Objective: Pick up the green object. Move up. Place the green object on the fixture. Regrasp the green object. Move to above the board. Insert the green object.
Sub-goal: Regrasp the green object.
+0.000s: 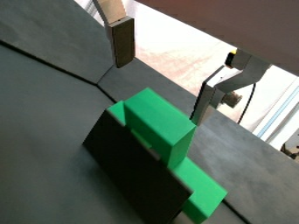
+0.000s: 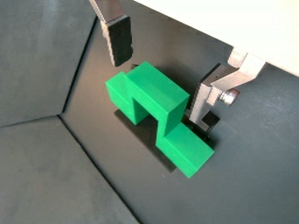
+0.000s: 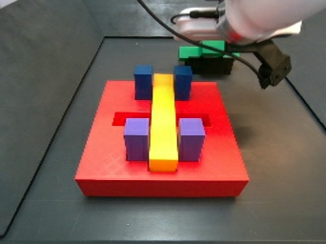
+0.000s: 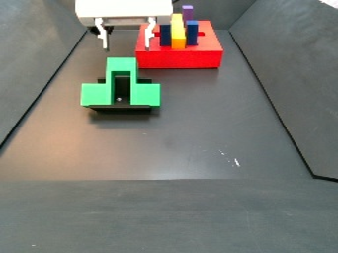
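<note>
Dark floor; green object (image 4: 121,91) on fixture (image 4: 122,109), spread claw (image 2: 163,74) above.

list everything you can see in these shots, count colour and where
green object: 1, green, resting on the fixture, apart from the board
fixture: 1, black, on the dark floor, under the green object
board: 1, red slab, on the floor
yellow bar: 1, yellow, along the middle of the board
blue blocks: 2, blue, on the board at the bar's end nearer the fixture, one each side
purple blocks: 2, purple, on the board at the bar's other end, one each side
gripper: 1, silver fingers with dark pads, open, above the green object, not touching it
</note>
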Available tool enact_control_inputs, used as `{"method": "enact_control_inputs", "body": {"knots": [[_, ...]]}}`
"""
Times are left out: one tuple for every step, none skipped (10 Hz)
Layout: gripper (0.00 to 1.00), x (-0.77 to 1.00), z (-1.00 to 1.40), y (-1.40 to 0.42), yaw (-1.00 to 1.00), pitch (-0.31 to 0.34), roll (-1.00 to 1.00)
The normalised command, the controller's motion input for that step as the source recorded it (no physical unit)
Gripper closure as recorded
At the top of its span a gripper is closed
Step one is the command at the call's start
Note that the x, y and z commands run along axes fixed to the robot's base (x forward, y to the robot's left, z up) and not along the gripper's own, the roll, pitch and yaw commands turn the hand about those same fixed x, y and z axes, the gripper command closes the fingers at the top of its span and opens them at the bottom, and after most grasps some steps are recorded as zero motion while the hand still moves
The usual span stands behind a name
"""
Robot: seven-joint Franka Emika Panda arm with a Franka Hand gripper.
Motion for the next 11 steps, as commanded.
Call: {"method": "enact_control_inputs", "body": {"knots": [[0.0,0.14,-0.25,0.0,0.03,0.0,-0.09],[0.0,0.06,-0.24,0.0,0.0,0.0,-0.31],[0.0,0.03,-0.25,0.04,0.0,0.0,-0.41],[0.0,0.04,-0.23,0.06,0.0,0.0,-0.41],[0.0,0.07,-0.1,0.04,0.0,0.0,-0.26],[0.0,0.1,0.0,0.08,0.0,0.0,0.0],[0.0,0.05,0.02,0.12,0.0,0.04,0.0],[0.0,0.08,0.0,0.12,0.0,0.031,0.0],[0.0,0.17,0.0,0.1,0.0,0.02,0.08],[0.0,0.16,0.0,0.1,0.0,0.017,0.06],[0.0,0.18,0.0,0.11,0.0,0.023,0.05]]}}
